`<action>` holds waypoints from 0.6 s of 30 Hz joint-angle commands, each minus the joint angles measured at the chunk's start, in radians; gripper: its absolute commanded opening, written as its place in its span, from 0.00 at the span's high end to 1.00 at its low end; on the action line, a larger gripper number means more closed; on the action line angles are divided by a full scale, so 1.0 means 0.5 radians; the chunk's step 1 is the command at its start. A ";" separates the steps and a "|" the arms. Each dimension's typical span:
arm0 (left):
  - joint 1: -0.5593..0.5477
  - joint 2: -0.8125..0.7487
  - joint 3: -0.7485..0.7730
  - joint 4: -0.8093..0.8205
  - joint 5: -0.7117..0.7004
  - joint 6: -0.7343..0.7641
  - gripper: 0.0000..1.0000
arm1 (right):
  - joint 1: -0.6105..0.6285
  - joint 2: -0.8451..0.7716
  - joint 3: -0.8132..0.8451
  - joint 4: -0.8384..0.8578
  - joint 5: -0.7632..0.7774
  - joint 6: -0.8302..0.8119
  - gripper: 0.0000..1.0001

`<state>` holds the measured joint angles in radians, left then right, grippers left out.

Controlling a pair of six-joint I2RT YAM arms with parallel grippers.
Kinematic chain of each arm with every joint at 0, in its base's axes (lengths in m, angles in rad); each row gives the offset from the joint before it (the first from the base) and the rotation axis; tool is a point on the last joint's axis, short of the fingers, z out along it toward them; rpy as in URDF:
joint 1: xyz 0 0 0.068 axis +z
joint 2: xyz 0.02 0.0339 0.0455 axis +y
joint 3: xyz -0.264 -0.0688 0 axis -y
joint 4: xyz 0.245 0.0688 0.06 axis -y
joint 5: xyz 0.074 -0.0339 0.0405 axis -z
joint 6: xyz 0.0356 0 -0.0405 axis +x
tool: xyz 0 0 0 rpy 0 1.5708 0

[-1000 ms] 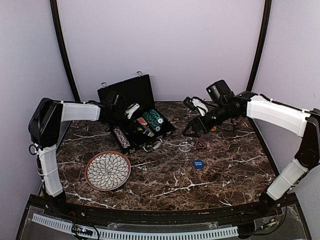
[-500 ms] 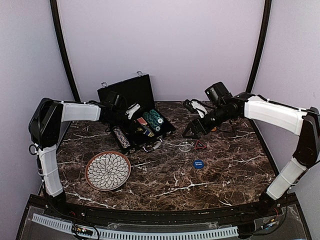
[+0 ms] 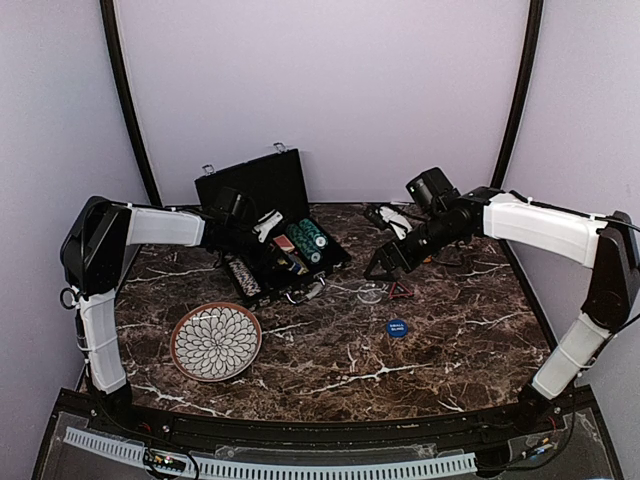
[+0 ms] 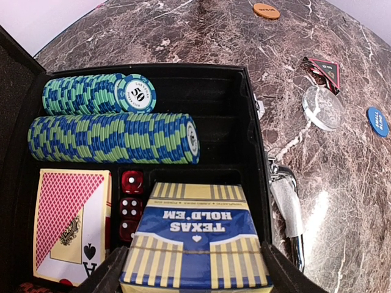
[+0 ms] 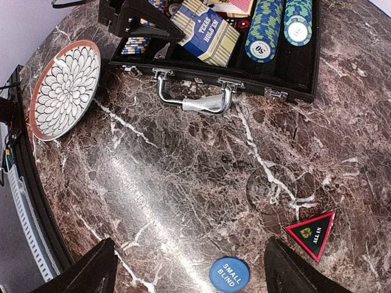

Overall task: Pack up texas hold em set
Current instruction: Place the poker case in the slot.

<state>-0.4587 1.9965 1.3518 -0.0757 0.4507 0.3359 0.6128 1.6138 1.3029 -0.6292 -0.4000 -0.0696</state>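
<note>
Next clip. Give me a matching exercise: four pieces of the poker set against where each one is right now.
Things:
1. deck box
2. dice
3. blue button
4. green-blue chips

Places:
A. lying on the marble table, outside the case
B. stacked in rows inside the case
C. between the fingers of the left gripper
D. in a case slot beside the red-backed cards

Pairs: 1-C, 2-D, 3-A, 4-B
</note>
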 commanded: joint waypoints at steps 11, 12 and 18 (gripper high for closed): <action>-0.057 -0.112 -0.051 -0.271 -0.091 -0.016 0.43 | -0.013 0.064 0.058 -0.006 -0.047 -0.038 0.16; -0.058 -0.118 -0.052 -0.275 -0.097 -0.021 0.39 | -0.011 0.067 0.060 -0.007 -0.051 -0.038 0.16; -0.058 -0.140 -0.041 -0.314 -0.126 -0.041 0.20 | -0.009 0.059 0.040 0.000 -0.052 -0.039 0.16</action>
<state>-0.4767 1.9781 1.3510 -0.1368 0.3870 0.3290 0.6128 1.6382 1.3052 -0.6365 -0.4110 -0.0772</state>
